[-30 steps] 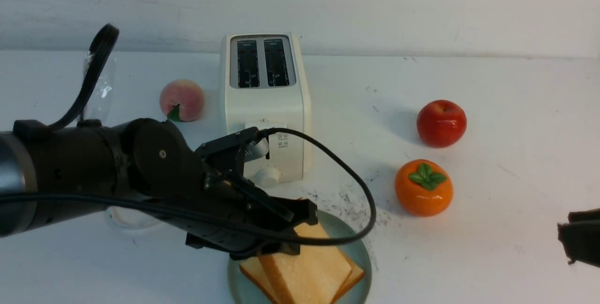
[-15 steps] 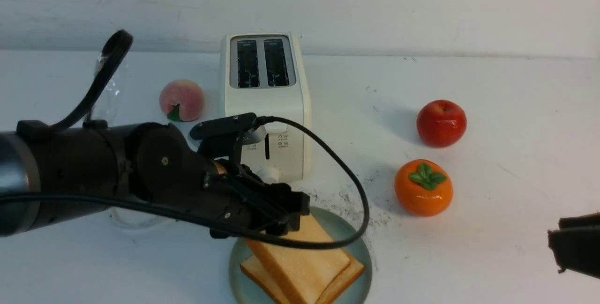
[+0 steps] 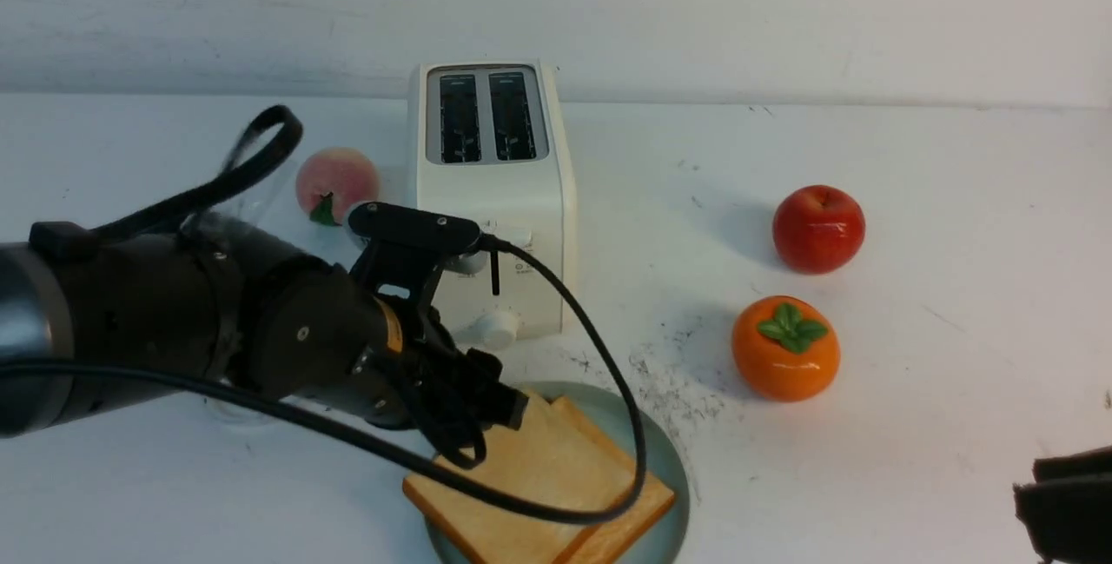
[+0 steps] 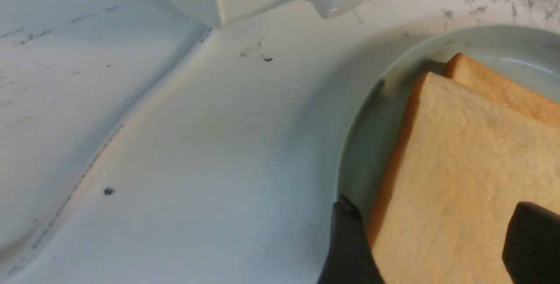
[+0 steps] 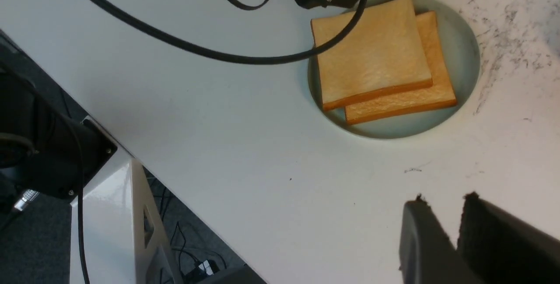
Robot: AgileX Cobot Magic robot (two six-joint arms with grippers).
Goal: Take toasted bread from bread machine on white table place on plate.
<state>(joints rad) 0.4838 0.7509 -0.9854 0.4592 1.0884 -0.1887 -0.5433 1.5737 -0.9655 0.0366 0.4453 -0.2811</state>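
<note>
Two slices of toasted bread lie stacked flat on the pale green plate (image 3: 667, 470), the top slice (image 3: 539, 477) shifted left over the lower one (image 5: 433, 93). My left gripper (image 4: 437, 231) hangs open just over the top slice's (image 4: 459, 166) far-left edge, one finger (image 4: 350, 249) beyond the crust, holding nothing. The bread machine (image 3: 491, 190) stands behind the plate on the white table (image 3: 912, 199), both slots empty. At the near right, my right gripper (image 5: 444, 198) hovers over bare table, tips slightly parted and empty.
A peach (image 3: 337, 184) sits left of the toaster. A red apple (image 3: 818, 228) and an orange persimmon (image 3: 784, 347) stand to the right. My left arm's black cable (image 3: 625, 425) loops over the plate. The table's near edge (image 5: 131, 152) drops off beside the right arm.
The left gripper opened and let go of the top slice, which dropped from tilted to flat on the lower slice. The left arm drew back leftward. The right gripper shifted slightly.
</note>
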